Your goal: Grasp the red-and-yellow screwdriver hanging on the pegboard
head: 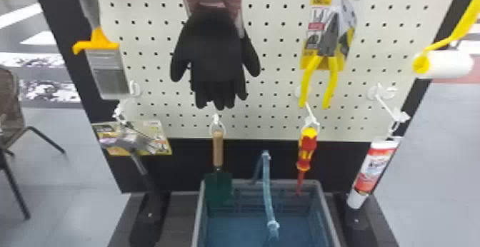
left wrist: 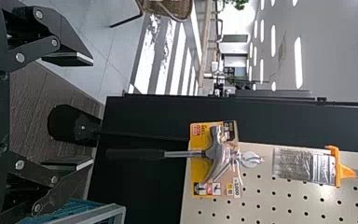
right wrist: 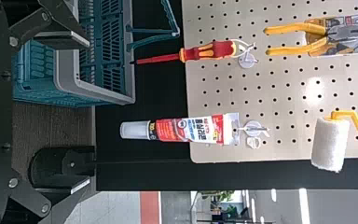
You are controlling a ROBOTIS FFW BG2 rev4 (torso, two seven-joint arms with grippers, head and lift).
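Pegboard (head: 271,62) upright; crate (head: 326,210) lower down. Right gripper (right wrist: 87,113) and left gripper (left wrist: 92,111): both spread wide, empty. Red-and-yellow screwdriver (head: 306,150) hangs tip-down off white hook (head: 310,112). Probably light, rigid, not fragile; smooth plastic might slip, may swing if nudged. Best hold: mid-handle (right wrist: 210,50), clear of thin shaft (right wrist: 161,59), then lift off hook.

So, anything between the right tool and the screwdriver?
Nothing visible covers the screwdriver, but the tube hanging to its right seems more in line with the right tool, and the raised basket handle stands left of the shaft; either might get brushed.
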